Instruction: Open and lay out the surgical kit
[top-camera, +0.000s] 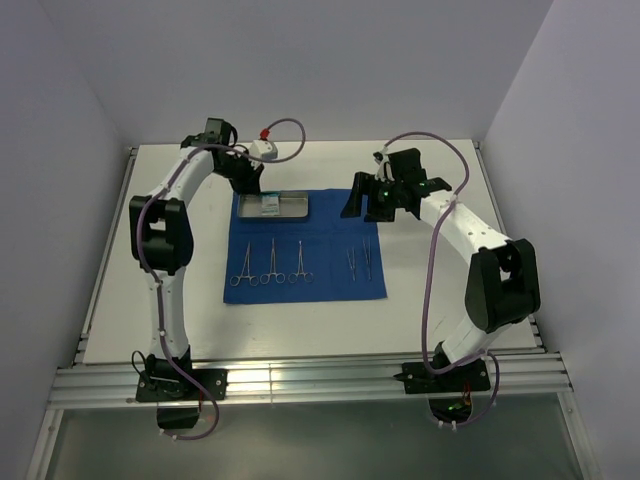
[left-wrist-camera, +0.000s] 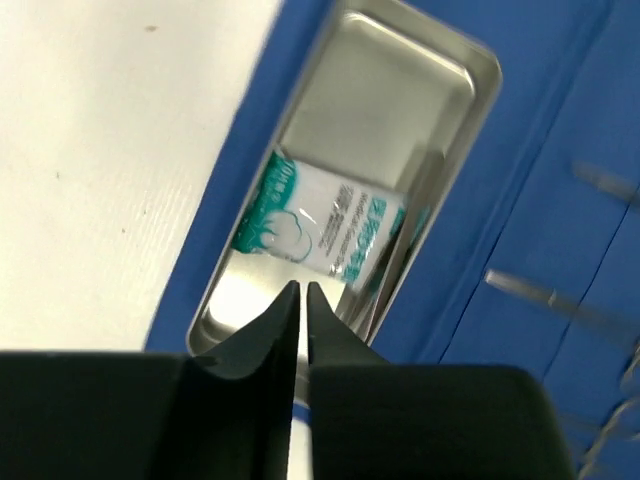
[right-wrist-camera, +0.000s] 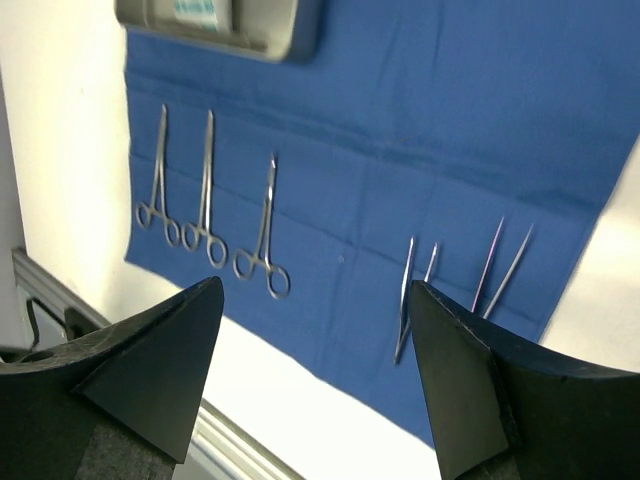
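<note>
Left gripper (left-wrist-camera: 303, 292): pinched shut on nothing, tips over near end of one steel tray (left-wrist-camera: 400, 100), just short of one white-green packet (left-wrist-camera: 320, 225) lying inside. Right gripper (right-wrist-camera: 315, 290): spread wide, empty, above one blue cloth (right-wrist-camera: 450, 120) laid flat on table (top-camera: 330, 320). On cloth: three ring-handled clamps (right-wrist-camera: 206, 170) side by side, two tweezers (right-wrist-camera: 403, 325) apart to their right, tray at far left corner.
</note>
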